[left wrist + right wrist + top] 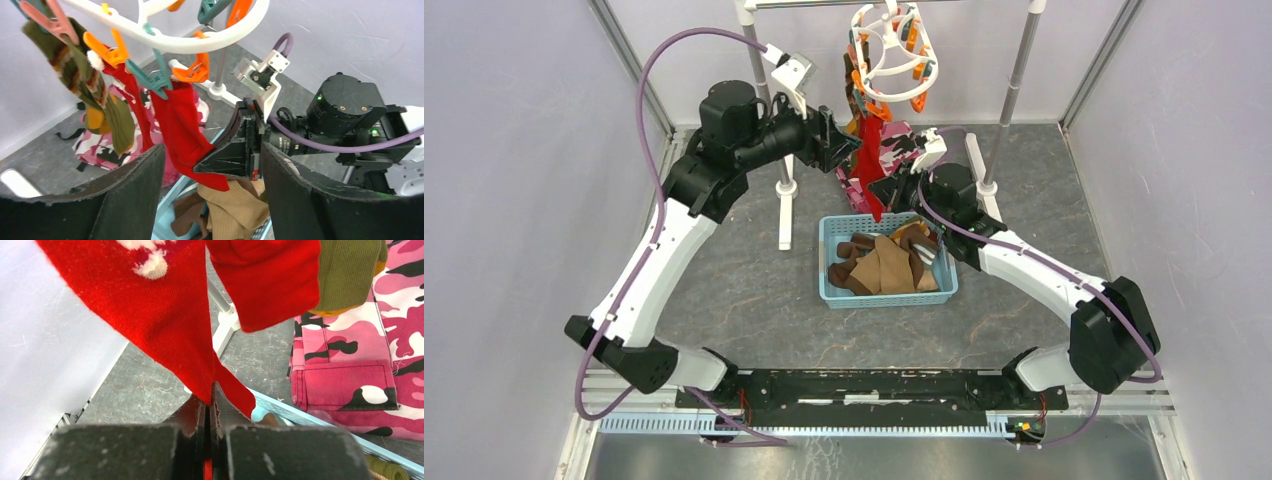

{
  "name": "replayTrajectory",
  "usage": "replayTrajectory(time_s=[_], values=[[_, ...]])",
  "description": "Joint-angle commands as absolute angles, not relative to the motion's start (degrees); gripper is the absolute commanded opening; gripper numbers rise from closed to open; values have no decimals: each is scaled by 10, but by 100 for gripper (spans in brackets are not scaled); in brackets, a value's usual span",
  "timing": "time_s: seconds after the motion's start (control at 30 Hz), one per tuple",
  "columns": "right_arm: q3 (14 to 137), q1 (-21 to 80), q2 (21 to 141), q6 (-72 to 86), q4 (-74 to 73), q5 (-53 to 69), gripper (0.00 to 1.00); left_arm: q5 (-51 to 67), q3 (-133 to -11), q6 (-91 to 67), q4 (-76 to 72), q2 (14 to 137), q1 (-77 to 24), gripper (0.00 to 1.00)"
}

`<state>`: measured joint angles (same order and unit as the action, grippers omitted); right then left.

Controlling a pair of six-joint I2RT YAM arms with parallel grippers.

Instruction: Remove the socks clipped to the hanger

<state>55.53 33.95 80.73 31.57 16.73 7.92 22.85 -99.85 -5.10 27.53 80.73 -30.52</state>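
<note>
Right wrist view: right gripper pinching the lower tip of the red sock, whose long axis runs upward from the claw to a clip on the hanger above; left gripper, spread and empty, hovers out of frame.

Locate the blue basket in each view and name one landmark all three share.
Top external: blue basket at table centre between the arms, brown and tan socks inside.
Left wrist: bottom centre, seen between the left fingers, under the red sock.
Right wrist: only a rim strip, lower right.
Shared landmark: pink camouflage cloth, just beyond the basket.
</note>
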Motion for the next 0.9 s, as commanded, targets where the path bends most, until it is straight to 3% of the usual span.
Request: replayTrajectory(time_s=[0.0, 0.87], values=[[573, 350, 809, 325, 210, 78, 0, 162, -979, -6, 288, 799, -303, 77], [577, 404, 801, 333, 215, 54, 0, 232, -988, -134, 186, 889, -279, 71]])
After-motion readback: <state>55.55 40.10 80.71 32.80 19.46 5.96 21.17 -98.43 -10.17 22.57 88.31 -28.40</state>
